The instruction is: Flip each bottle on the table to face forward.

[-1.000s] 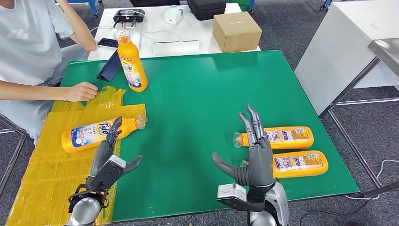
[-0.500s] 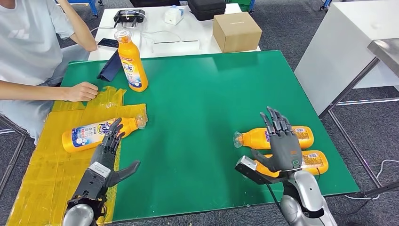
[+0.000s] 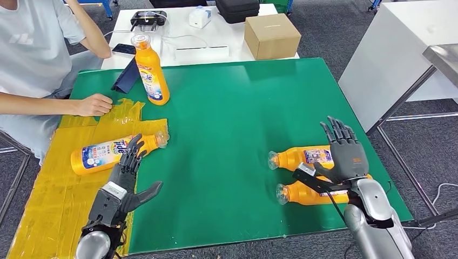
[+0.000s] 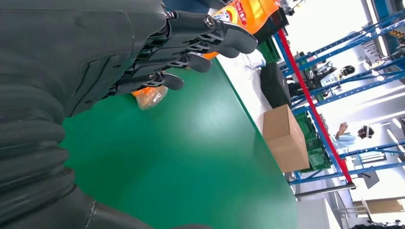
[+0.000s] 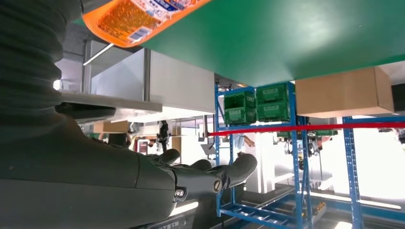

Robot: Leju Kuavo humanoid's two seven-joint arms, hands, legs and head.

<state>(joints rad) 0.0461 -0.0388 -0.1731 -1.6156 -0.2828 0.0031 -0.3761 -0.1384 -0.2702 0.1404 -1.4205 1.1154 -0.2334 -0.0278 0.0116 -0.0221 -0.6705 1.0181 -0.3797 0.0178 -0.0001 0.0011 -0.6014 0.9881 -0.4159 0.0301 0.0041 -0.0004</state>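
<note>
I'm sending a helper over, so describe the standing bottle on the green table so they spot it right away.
Look at the green table, far left corner, near the seated person's hand. The orange bottle stands upright beside a dark blue folded stand. The three other orange bottles lie on their sides.

Open green mat (image 3: 227,129) between left bottle (image 3: 110,152) and right bottles (image 3: 302,157)

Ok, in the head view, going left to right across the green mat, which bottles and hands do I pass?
Lying bottle on the yellow tape → left hand → upright bottle → the two lying bottles on the right, one behind the other → right hand, fingers spread above their far ends.
</note>
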